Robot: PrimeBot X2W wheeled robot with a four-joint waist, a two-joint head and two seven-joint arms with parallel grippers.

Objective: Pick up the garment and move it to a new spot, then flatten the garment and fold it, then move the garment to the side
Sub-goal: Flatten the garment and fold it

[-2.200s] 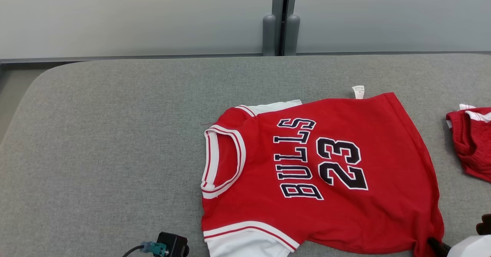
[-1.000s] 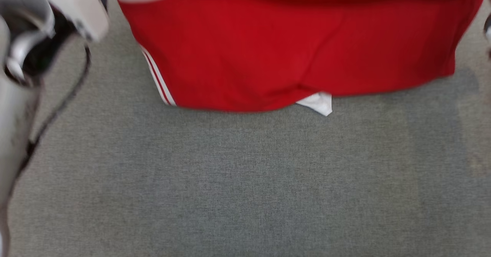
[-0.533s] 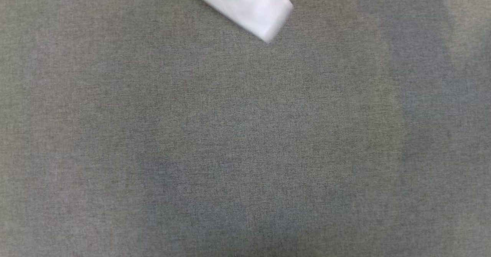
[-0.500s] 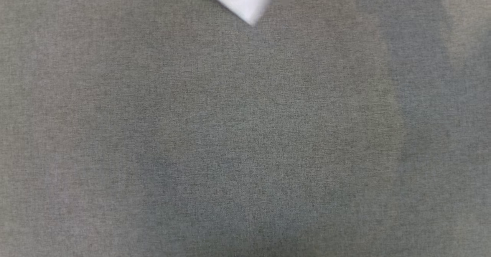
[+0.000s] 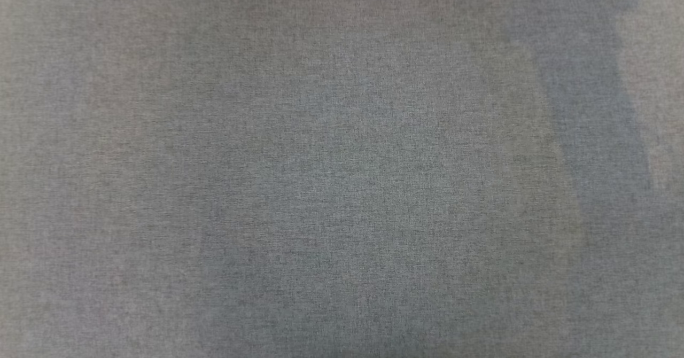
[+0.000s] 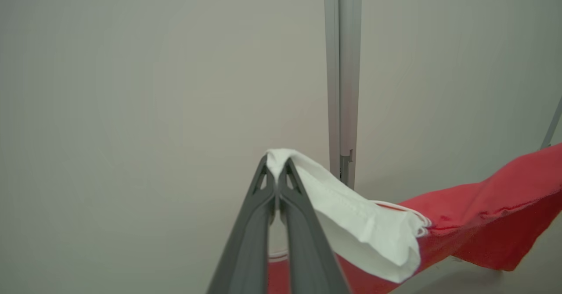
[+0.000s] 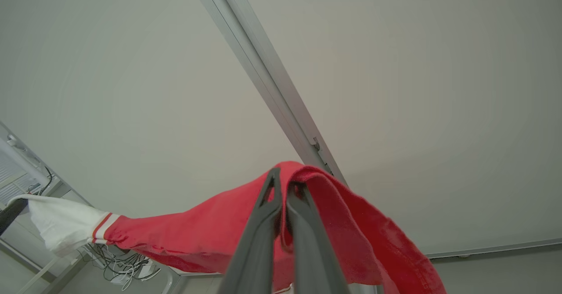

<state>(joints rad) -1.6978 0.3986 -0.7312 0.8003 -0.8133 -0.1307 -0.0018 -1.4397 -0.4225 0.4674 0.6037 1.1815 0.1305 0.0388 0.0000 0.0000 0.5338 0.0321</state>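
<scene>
The garment is a red jersey with white sleeves, held up in the air between both grippers. In the left wrist view my left gripper is shut on the tip of a white sleeve, and the red body hangs off to the right. In the right wrist view my right gripper is shut on a fold of the jersey's red cloth, and the far white sleeve trails at the left. The grey padded surface spreads across the head view, with a soft shadow on it.
A pale wall with a grey metal post stands behind the lifted garment. In the right wrist view, a tangle of cables lies low at the left.
The jersey lay flat on the grey surface 2.2 s ago. It then rose past the top of the head view, the white sleeve tip going last. The head camera has also tilted down.
</scene>
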